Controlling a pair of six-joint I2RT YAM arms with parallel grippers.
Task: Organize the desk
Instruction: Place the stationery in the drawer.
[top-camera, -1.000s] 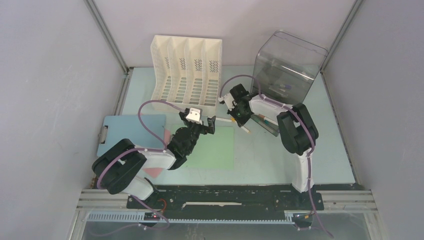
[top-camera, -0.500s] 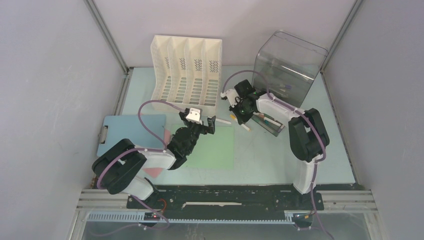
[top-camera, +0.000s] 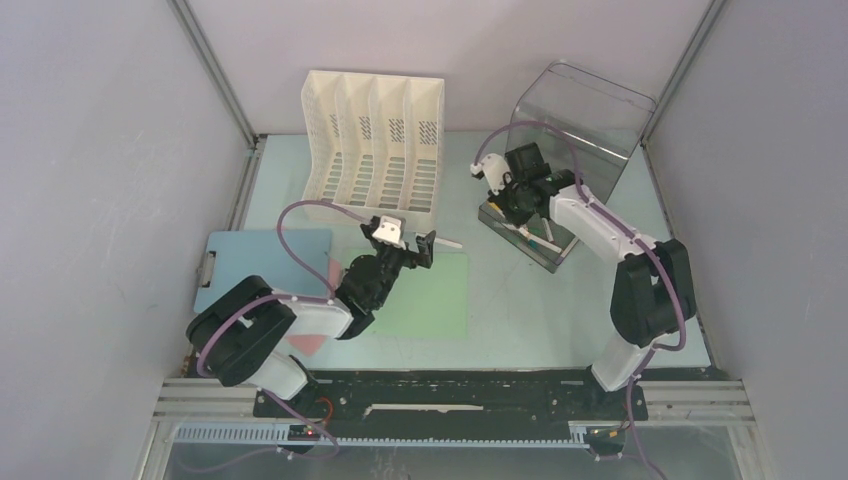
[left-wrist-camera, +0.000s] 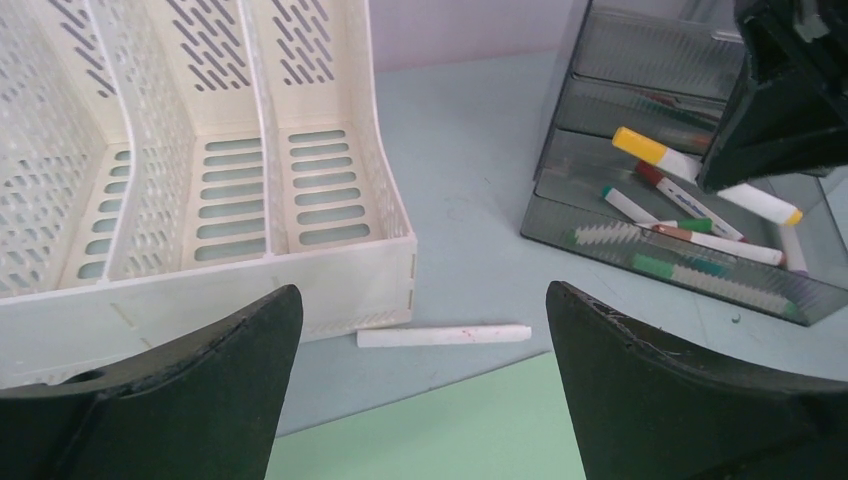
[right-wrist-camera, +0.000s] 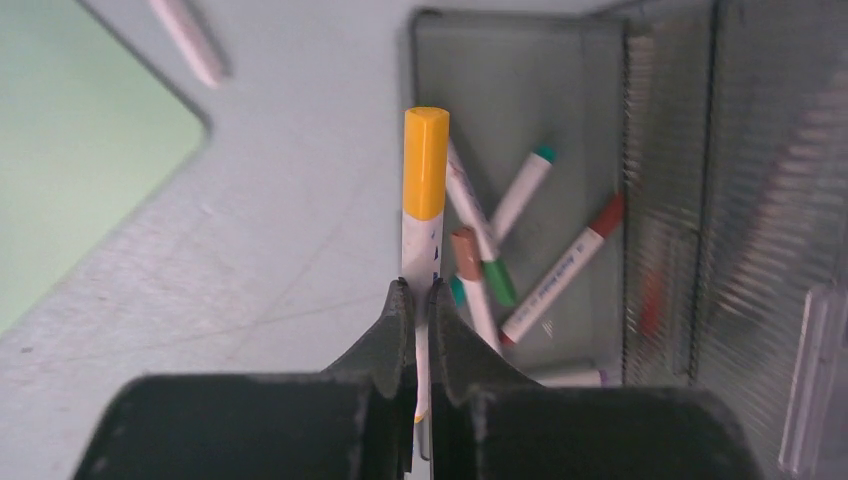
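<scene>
Two claws: left claw (left-wrist-camera: 420, 290) spread, right claw (right-wrist-camera: 418, 300) tight on yellow-capped marker (right-wrist-camera: 425, 180), clearest wrist-side.

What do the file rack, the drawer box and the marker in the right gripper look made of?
The file rack looks like off-white moulded plastic with a satin finish: slotted walls, one uniform colour. The drawer box is smoky see-through plastic, glossy: markers show through its walls. The marker in the right gripper is probably plastic: smooth white printed barrel, yellow cap.
</scene>
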